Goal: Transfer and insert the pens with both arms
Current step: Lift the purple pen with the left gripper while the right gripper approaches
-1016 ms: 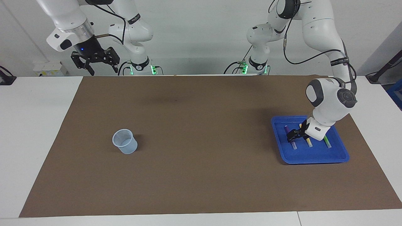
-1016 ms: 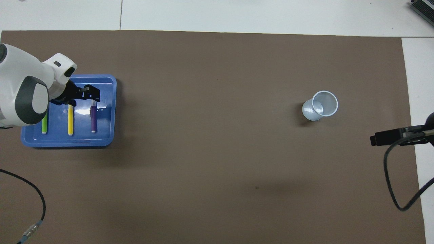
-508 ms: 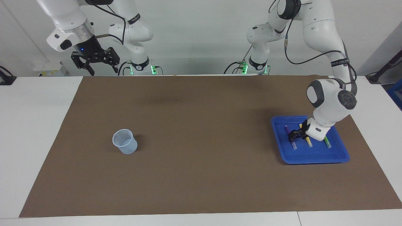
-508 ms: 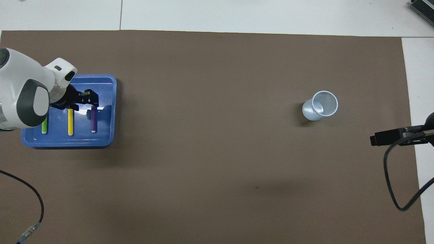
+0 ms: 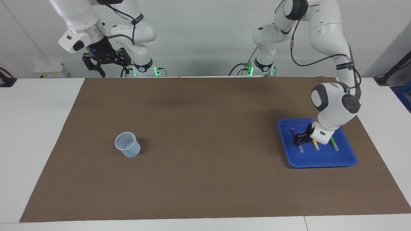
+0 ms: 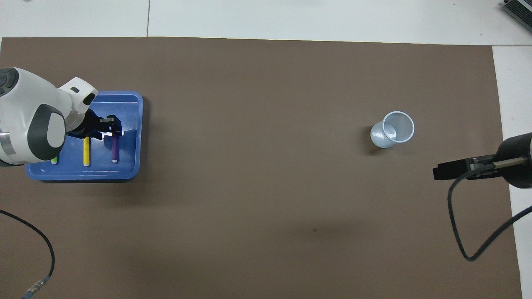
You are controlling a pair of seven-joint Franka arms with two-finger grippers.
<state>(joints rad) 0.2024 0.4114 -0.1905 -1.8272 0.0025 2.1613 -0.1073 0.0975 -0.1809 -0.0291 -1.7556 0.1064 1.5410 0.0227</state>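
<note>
A blue tray [image 5: 321, 160] at the left arm's end of a brown table mat [image 5: 205, 179] holds three pens lying side by side, and the left gripper [image 5: 300, 138] is down inside it, directly on the purple pen [image 5: 293, 132]. The black fingers straddle that pen partway along its length; whether they have clamped it or only bracket it cannot be told, and the pen lies flat on the tray floor. Just beside the gripper, toward the left arm's edge of the tray, lies the yellow pen [image 5: 316, 145], partly covered by the white wrist; next to that one, under the wrist, is the green pen [image 5: 334, 144]. In the overhead view the same row shows: purple pen [image 6: 115, 149] under the left gripper [image 6: 110, 127], yellow pen [image 6: 86, 152] alongside, and only the tip of the green pen [image 6: 54, 159] peeking out from the arm's bulk, all within the blue tray [image 6: 133, 124].

Well apart from the left gripper, toward the right arm's end of the mat, a translucent plastic cup [image 5: 127, 144] stands upright, mouth up, also seen from overhead [image 6: 392, 129].

The right gripper [image 5: 107, 65] is moving high in the air over the right arm's end of the mat, fingers spread apart and carrying nothing.
</note>
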